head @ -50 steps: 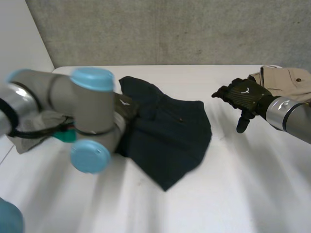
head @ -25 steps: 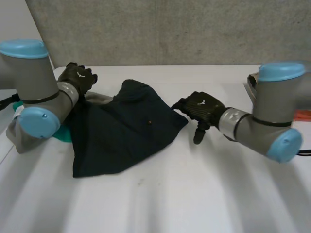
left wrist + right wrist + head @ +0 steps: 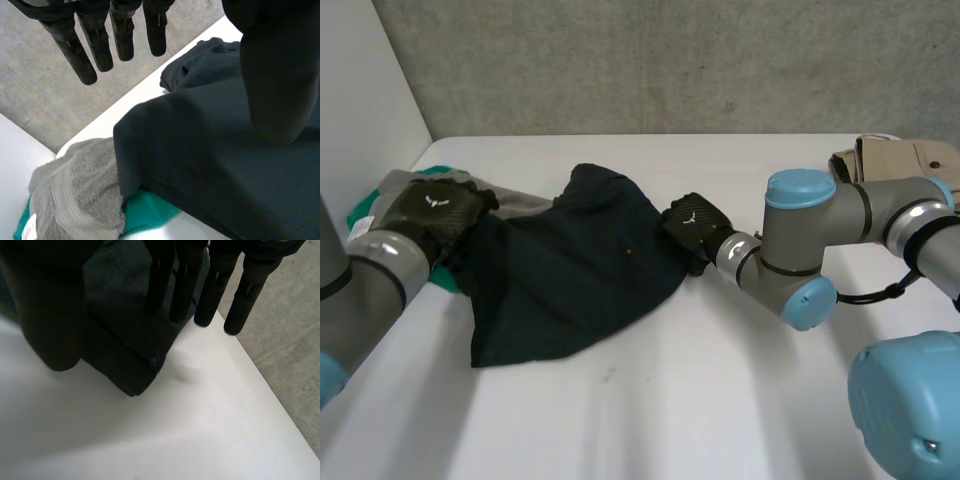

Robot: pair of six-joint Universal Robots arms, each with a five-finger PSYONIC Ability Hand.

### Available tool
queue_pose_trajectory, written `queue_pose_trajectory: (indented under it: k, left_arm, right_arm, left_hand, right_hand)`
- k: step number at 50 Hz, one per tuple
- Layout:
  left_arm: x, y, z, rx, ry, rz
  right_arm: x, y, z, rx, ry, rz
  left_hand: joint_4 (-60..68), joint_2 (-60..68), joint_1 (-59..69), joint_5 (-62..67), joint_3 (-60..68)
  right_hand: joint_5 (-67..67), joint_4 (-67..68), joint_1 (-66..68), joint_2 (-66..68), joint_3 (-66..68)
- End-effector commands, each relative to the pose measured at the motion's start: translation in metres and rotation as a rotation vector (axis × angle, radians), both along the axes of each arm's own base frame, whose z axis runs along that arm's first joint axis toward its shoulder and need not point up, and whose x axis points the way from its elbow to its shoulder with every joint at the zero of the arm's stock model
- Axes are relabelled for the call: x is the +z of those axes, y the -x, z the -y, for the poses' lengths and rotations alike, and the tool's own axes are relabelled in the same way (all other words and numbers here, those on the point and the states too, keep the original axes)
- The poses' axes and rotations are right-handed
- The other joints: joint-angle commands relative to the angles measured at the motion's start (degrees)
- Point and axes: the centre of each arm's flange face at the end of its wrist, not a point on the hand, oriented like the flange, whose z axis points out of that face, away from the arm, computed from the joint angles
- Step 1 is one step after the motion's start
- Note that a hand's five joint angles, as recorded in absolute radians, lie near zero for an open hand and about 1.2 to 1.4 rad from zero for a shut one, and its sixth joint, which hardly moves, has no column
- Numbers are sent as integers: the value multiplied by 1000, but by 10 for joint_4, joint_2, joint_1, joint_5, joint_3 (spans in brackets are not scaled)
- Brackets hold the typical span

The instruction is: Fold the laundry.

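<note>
1. The dark navy garment (image 3: pixel 570 270) lies crumpled on the tabletop (image 3: pixel 720 400), its left edge overlapping a grey towel (image 3: pixel 75 190).
2. It looks soft, light and limp; its corners and hemmed edges seem the best holds.
3. Left hand (image 3: pixel 430 208): fingers straight, gripping nothing, above the garment's left edge.
4. Right hand (image 3: pixel 692 222): fingers straight, empty, over its right corner.

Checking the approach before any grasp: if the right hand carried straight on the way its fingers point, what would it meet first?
The dark navy cloth garment: its near edge lies right in front of the right hand. Whether they touch yet is unclear.
</note>
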Motion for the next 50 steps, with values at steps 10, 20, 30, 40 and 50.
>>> queue_pose_trajectory:
  k: [10, 20, 30, 40, 50]
  left_arm:
    - [-50, -7, -11, -37, -158, 14]
    - [-76, 10, -9, -74, -213, 7]
    - [-85, 39, -19, -167, -244, 12]
    - [-83, 50, -27, -190, -255, -1]
    - [25, 35, -30, -184, -27, -100]
  right_arm:
    - [69, -5, -12, 21, 49, 99]
    - [159, 8, -66, -25, 56, 227]
    - [193, 24, -104, -86, -64, 372]
    - [198, 34, -111, -139, -72, 403]
    - [220, 79, -103, -238, 58, 312]
  left_hand:
    - [60, 61, 58, 58, 64]
    - [13, 14, 11, 11, 17]
    - [-2, -1, -4, -4, 2]
    - [617, 618, 615, 615, 621]
    - [635, 636, 633, 633, 639]
  right_hand:
    - [461, 459, 459, 459, 461]
    - [461, 459, 459, 459, 461]
    - [461, 459, 459, 459, 461]
    - [461, 459, 459, 459, 461]
    - [461, 459, 459, 459, 461]
